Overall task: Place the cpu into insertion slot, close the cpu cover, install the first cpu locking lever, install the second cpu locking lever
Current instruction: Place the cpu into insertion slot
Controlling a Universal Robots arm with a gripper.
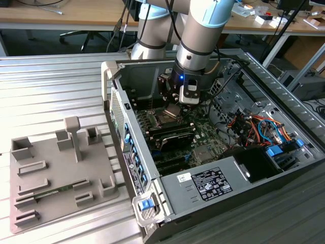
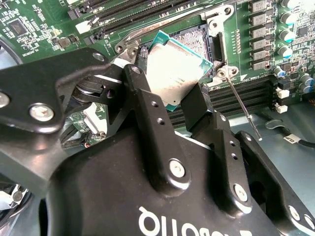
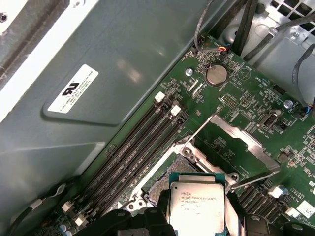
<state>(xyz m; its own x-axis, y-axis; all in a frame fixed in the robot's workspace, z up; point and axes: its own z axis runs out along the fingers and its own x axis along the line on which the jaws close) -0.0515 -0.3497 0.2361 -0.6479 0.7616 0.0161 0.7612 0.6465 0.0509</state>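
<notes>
Second wrist view shows the chip [image 2: 179,73] as a thin square plate with a pale silvery face, faint print on it and a greenish rim around the metal. The gripper [image 2: 165,86] is clamped on it: 2 black fingers [image 2: 150,113] press on 2 opposite edges, so the chip sits between their tips. It hangs tilted over the socket [image 2: 197,37], a dark square well with a silvery rim set in the green board [image 2: 29,24]. Part of the well shows beyond the chip's far edge, and whether the chip's lower corner touches the socket cannot be told. A thin lever [image 2: 239,103] juts out unlatched from 1 corner of the socket. Long black memory slots [image 2: 246,93] run just beside the socket, with more on its other side, so the free room is mostly straight above it. In the first wrist view the chip [image 3: 197,204] overlaps 1 side of the socket [image 3: 160,184]. The cover [image 3: 246,140], a silvery frame with a square cut-out, is swung open beyond the socket's far side. A grey metal panel [image 3: 98,123] rises just past the nearer memory slots. In the exterior view the arm [image 1: 203,30] reaches down into the open computer case [image 1: 122,122]. A grey tray [image 1: 61,168] lies well apart on the exterior view's left.
</notes>
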